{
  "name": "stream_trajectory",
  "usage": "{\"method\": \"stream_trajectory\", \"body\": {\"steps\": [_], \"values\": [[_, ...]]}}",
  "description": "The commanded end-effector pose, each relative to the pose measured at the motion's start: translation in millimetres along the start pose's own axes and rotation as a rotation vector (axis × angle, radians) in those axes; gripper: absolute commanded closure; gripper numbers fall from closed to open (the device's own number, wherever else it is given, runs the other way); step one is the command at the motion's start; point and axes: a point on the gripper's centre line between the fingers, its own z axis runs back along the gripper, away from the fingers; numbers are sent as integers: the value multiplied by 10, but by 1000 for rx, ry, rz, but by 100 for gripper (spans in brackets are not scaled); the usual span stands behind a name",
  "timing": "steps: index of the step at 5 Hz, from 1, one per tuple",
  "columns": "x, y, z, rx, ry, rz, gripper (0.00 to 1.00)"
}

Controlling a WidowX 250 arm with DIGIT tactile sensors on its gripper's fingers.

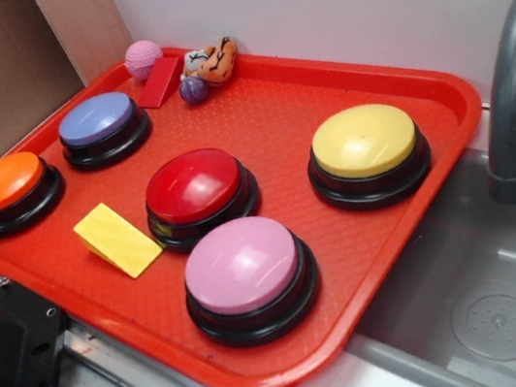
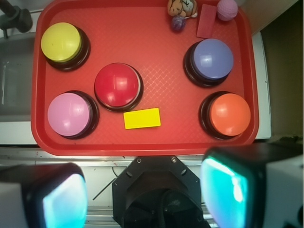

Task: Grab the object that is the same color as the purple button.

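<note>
On the red tray (image 1: pixel 420 99), reading from the left, sit the orange button (image 1: pixel 4 183), the purple button (image 1: pixel 96 119) and, at the far rim, the small purple ball (image 1: pixel 192 89), touching the orange striped toy (image 1: pixel 214 61) and just beside a red wedge (image 1: pixel 160 80). From the wrist view the gripper (image 2: pixel 145 192) hangs above the tray, jaws spread wide, holding nothing.

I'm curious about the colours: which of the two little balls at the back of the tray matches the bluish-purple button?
The small glossy ball beside the orange striped toy matches the purple button. The bigger dimpled ball is pink.
</note>
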Motion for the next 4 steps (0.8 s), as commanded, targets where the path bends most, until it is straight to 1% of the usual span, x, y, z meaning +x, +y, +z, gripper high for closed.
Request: {"method": "stream_trajectory", "body": {"steps": [1,2,3,4], "values": [[0,0,0,0,0,0,0],[204,33,-138,45,-55,-30,0],[402,128,-302,54,-98,-30,0],[620,205,-494,128,-205,2,0]]}}
